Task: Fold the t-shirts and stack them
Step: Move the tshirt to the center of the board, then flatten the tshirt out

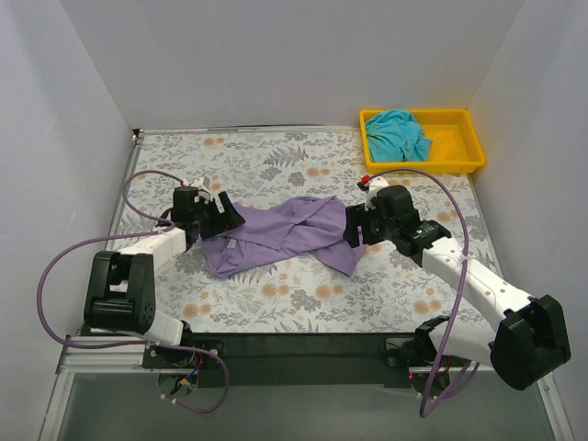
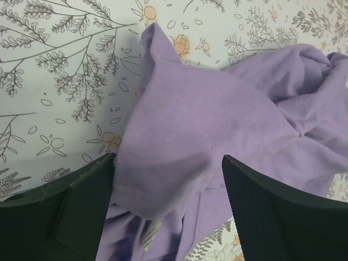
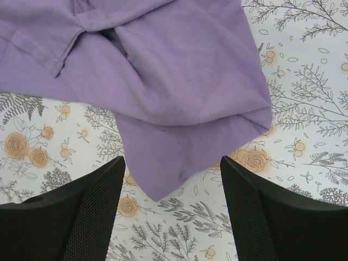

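The lavender-purple t-shirt (image 1: 280,234) lies crumpled and loosely folded in the middle of the table. My left gripper (image 1: 223,217) is open at its left end; in the left wrist view the cloth (image 2: 201,125) bulges between the two black fingers (image 2: 266,212) with a white label showing underneath. My right gripper (image 1: 354,227) is open just over the shirt's right end; in the right wrist view a corner of the shirt (image 3: 174,98) points down between the fingers (image 3: 81,217), which hold nothing. The teal-turquoise t-shirt (image 1: 398,134) lies bunched in the yellow tray.
The yellow plastic tray (image 1: 455,138) stands at the back right corner. The table has a floral-printed cover (image 1: 276,161). White walls close in the left, back and right sides. Purple cables loop from both arms.
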You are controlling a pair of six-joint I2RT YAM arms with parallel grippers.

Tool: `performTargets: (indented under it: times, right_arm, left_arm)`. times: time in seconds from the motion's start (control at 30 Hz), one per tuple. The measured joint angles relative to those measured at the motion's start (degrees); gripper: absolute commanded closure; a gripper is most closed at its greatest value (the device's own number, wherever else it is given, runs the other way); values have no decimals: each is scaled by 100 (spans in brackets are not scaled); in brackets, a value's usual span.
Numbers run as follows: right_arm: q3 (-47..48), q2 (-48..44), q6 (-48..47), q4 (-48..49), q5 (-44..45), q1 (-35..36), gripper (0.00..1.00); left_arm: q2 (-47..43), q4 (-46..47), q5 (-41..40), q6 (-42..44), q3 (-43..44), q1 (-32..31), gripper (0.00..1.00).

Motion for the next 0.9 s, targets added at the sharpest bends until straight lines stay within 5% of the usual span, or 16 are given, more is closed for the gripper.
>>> performTargets:
  times: [0.53, 0.73, 0.87, 0.9]
  right_arm:
    - [0, 4, 2, -2, 0, 0, 36]
    - [0, 109, 7, 2, 7, 0, 36]
    - [0, 208, 26, 7, 44, 0, 35]
    - [0, 229, 31, 9, 46, 0, 35]
  left_arm:
    - [-859, -516, 278, -323, 2, 0, 57]
    - [-765, -487, 380, -391, 0, 0, 58]
    - [-649, -461, 417, -479, -9, 0, 81]
    - [-636, -461, 424, -498, -13, 0, 96]
